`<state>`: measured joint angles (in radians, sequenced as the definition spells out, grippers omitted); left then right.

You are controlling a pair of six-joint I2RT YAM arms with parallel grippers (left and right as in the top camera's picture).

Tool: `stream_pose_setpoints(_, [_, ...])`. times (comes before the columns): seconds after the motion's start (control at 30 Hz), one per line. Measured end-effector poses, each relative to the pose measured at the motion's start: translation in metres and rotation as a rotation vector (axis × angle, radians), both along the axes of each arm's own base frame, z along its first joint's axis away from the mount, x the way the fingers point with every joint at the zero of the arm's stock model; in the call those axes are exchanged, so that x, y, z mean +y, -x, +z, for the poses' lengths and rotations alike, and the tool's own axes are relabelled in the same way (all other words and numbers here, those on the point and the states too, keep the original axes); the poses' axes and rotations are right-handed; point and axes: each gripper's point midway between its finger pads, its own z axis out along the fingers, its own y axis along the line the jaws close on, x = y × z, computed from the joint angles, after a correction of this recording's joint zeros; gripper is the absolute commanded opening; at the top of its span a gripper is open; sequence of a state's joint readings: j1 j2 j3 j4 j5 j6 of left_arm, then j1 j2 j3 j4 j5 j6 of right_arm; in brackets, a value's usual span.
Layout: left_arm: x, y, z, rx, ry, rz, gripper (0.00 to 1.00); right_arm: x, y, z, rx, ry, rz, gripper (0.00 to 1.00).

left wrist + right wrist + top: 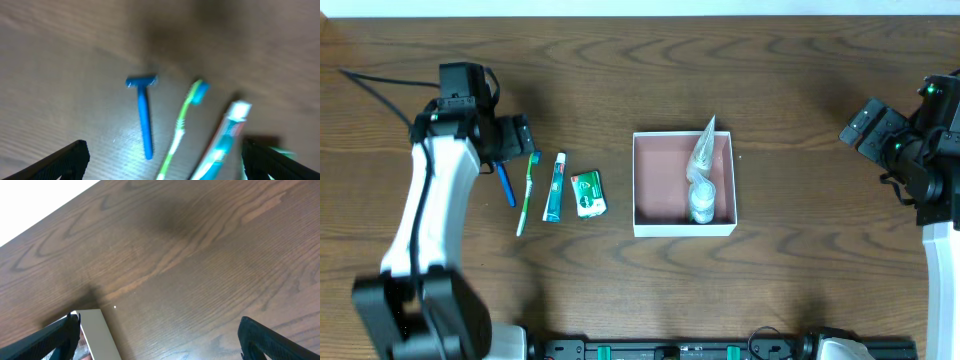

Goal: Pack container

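Fig. 1. The container [658, 182], a square shallow box with white walls and a pink-brown floor, sits just right of the table's [790, 70] centre. A clear-wrapped item [702, 172] lies inside along its right wall; I cannot tell what it is.

To the container's left, four toiletries lie in a row on the wood. Going outward they are a green packet [588, 193], a toothpaste tube [554, 187], a green toothbrush [527, 195] and a blue razor [506, 186].

My left arm rises as a white link from its base at the lower left, bends at the wrist near the table's far side, and turns rightward. The left gripper [518, 137] hangs over the razor's head. The left wrist view is blurred but shows the two fingers [65, 160] spread wide, with the razor, toothbrush and tube framed between them.

My right arm stands at the right edge, well apart from the container. The right gripper [865, 124] points toward the table's centre. In its wrist view the fingers [57, 337] are likewise apart, over bare wood, and one white corner of the container shows at lower left.
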<state>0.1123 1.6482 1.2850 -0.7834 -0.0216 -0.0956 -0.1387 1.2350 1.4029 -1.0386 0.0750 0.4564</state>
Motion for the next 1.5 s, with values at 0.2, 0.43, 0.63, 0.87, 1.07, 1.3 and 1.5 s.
stream_pose_setpoints(0.2, [0.019, 0.005, -0.047, 0.13, 0.021, 0.037, 0.97, 0.0, 0.0, 0.0, 0.0, 0.0, 0.0, 0.99])
stream_pose_setpoints(0.43, [0.022, 0.001, -0.072, 0.164, 0.04, 0.04, 0.77, 0.0, 0.0, 0.0, 0.0, 0.0, 0.0, 0.99])
stream_pose_setpoints(0.63, [0.021, 0.002, -0.099, 0.217, 0.052, 0.039, 0.7, 0.0, 0.0, 0.0, 0.0, 0.0, 0.0, 0.99])
stream_pose_setpoints(0.87, [0.022, -0.001, -0.112, 0.226, 0.055, 0.042, 0.58, 0.0, 0.0, 0.0, 0.0, 0.0, 0.0, 0.99])
stream_pose_setpoints(1.07, [0.025, -0.003, -0.115, 0.221, 0.059, 0.046, 0.55, 0.0, 0.0, 0.0, 0.0, 0.0, 0.0, 0.99])
stream_pose_setpoints(1.3, [0.024, -0.003, -0.117, 0.222, 0.074, 0.052, 0.35, 0.0, 0.0, 0.0, 0.0, 0.0, 0.0, 0.99])
stream_pose_setpoints(1.5, [0.024, -0.003, -0.118, 0.225, 0.073, 0.049, 0.09, 0.0, 0.0, 0.0, 0.0, 0.0, 0.0, 0.99])
